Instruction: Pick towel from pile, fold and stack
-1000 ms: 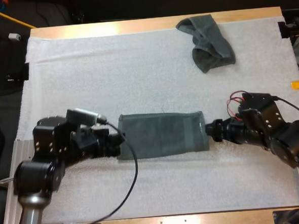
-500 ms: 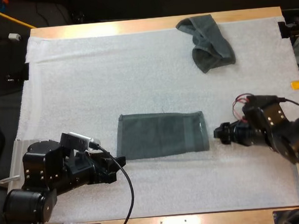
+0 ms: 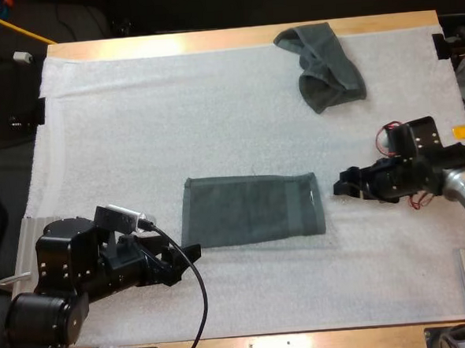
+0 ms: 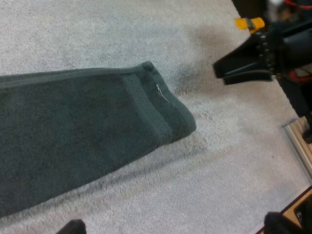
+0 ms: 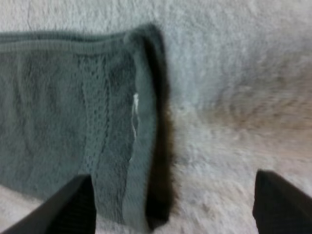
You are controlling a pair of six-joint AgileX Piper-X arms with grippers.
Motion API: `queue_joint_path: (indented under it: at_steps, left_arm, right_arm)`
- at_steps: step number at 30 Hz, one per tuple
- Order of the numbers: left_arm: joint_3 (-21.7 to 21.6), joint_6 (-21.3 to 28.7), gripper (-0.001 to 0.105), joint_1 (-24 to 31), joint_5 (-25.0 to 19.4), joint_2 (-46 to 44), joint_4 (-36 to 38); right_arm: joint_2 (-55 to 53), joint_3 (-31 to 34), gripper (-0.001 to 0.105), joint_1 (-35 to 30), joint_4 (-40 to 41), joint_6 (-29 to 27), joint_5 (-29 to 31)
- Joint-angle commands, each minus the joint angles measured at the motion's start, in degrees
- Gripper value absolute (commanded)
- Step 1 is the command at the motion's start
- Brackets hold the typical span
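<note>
Folded towel [image 3: 252, 209] lies flat between left gripper [image 3: 184, 258] and right gripper [image 3: 345, 188], both with fingers apart, touching nothing; crumpled towel [image 3: 324, 66] sits well beyond right gripper.

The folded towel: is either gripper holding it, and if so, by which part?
Nothing is held. The left gripper and the right gripper both stand open near opposite ends of the folded towel, with nothing between their fingers.

Looks down on a dark grey-green towel [image 4: 73, 131], folded flat on the white mat [image 4: 219, 170]; shows a woven band [image 4: 146, 109] and a loose white thread [image 4: 162, 92] at its end. Catches the right gripper [image 4: 220, 72] beyond that end, apart from the towel; finds the left gripper [image 4: 178, 226] with fingertips [image 4: 73, 227] spread wide, clear of the cloth.
</note>
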Motion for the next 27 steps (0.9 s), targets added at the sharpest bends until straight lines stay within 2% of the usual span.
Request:
queue_joint_path:
  at_steps: [1,5,9,21,24,26,27]
  left_arm:
    - [-0.44,-0.38,0.069,0.03,0.46,0.06,-0.13]
    - [-0.44,-0.38,0.069,-0.27,0.46,0.06,-0.13]
    - [-0.32,-0.38,0.069,-0.26,0.48,0.06,0.04]
    - [-0.32,-0.38,0.069,-0.26,0.48,0.06,0.75]
    - [-0.32,-0.38,0.069,-0.26,0.48,0.06,0.98]
    - [-0.32,-0.38,0.069,-0.26,0.48,0.06,1.18]
    - [-0.32,-0.38,0.069,-0.26,0.48,0.06,1.17]
  right_arm:
    - [1.31,-0.45,0.065,-0.22,-2.14,-0.85,-2.42]
    - [5.78,-0.45,0.065,-0.22,-5.45,0.87,-5.06]
    - [9.49,-0.45,0.065,0.05,-9.45,5.42,-7.66]
    - [16.04,-0.45,0.06,6.76,-17.53,14.46,-8.01]
    - [16.66,-0.45,0.06,8.29,-17.88,14.93,-8.01]
    - [16.65,-0.45,0.057,8.92,-17.88,14.93,-8.01]
    - [16.65,-0.45,0.051,9.23,-17.88,15.06,-8.01]
